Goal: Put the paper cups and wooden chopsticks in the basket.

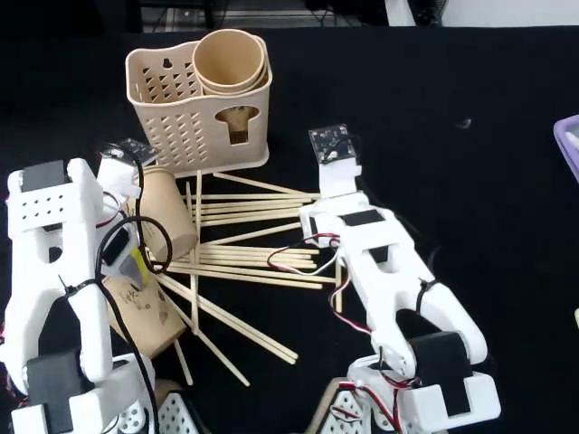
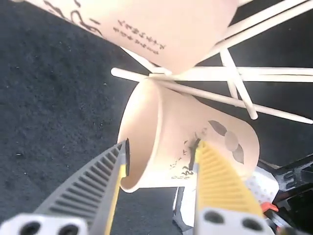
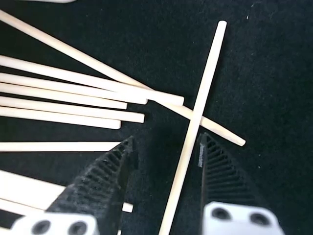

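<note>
Left claw: my left claw (image 2: 161, 149) is spread, with the rim of a tan paper cup with dark print (image 2: 195, 132) between its fingers. One finger sits at the cup's open mouth and the other over its outer wall. I cannot tell whether either one presses.
First cup: it lies on its side at 9 o'clock from the table's middle, with chopstick ends touching it.
Second cup: a second printed tan cup (image 1: 145, 312) lies on its side at 8 o'clock, partly under my left arm and near the first.
Right claw: my right claw (image 3: 166, 147) is also spread, with one finger on either side of a single pale wooden chopstick (image 3: 195, 122) that crosses another.
Chopsticks: the loose pale wooden chopsticks (image 1: 244, 258) lie fanned on the black tablecloth (image 1: 452, 181) at the middle, between my two arms and outside the basket.
Basket: the beige perforated plastic basket (image 1: 181, 136) stands upright at 11 o'clock. A stack of plain tan paper cups (image 1: 228, 59) stands inside it, on its 3 o'clock side.
Edge: a lilac container rim (image 1: 568, 145) shows at 3 o'clock.
</note>
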{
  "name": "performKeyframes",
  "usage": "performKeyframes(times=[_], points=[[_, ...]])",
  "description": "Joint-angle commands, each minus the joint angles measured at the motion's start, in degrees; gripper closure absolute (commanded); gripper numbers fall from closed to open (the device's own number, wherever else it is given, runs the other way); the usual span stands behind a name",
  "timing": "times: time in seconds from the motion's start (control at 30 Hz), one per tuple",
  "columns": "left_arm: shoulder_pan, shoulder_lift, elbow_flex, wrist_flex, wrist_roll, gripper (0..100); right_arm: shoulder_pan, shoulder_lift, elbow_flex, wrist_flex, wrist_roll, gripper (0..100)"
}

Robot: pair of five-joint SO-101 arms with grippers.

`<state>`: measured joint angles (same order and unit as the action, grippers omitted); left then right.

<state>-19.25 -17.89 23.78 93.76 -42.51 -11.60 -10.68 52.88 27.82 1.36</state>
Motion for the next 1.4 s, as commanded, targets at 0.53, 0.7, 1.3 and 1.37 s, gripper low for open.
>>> performKeyframes(times=[0.53, 0.7, 1.3, 1.37], points=[[1.01, -1.14, 1.80, 6.95, -14.77, 92, 1.05, -2.86, -0.13, -1.23, -0.18, 80.0], [0.48, -1.14, 1.80, 6.95, -14.68, 96, 1.05, -2.86, -0.13, -1.32, -0.09, 80.0], [-21.41, -1.23, -12.97, 7.03, -14.59, 97, 1.05, -2.86, -0.31, -1.41, -0.26, 80.0], [-23.78, -1.23, -15.78, 7.03, -13.63, 97, 1.05, -2.86, -0.31, -1.41, -0.26, 80.0]])
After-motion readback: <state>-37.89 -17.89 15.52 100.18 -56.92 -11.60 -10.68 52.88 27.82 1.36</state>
